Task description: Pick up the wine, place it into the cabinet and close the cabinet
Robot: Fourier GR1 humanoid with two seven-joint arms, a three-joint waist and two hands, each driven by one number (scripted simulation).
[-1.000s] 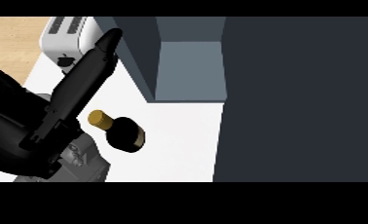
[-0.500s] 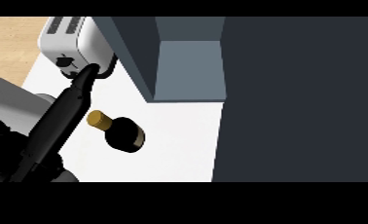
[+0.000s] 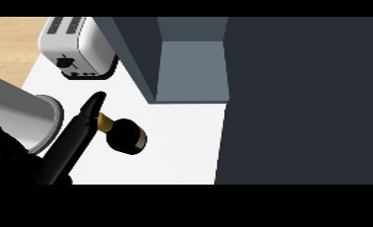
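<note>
The wine bottle, dark with a gold neck, stands on the white counter in front of the cabinet. The cabinet is open, its grey-blue inside showing, and its dark door fills the right side. My left hand comes in from the lower left as a long black shape with straight fingers. Its tip lies beside the bottle's gold neck, to the left of it, and nothing is curled round the bottle. A grey cylinder shows at the left edge. My right hand is out of view.
A silver toaster stands at the back left of the counter, by the cabinet's left wall. Wooden floor shows beyond the counter's left edge.
My left hand has drawn back toward me: its tip was up at the toaster, and now it is down by the bottle's neck. The bottle has stayed in place.
</note>
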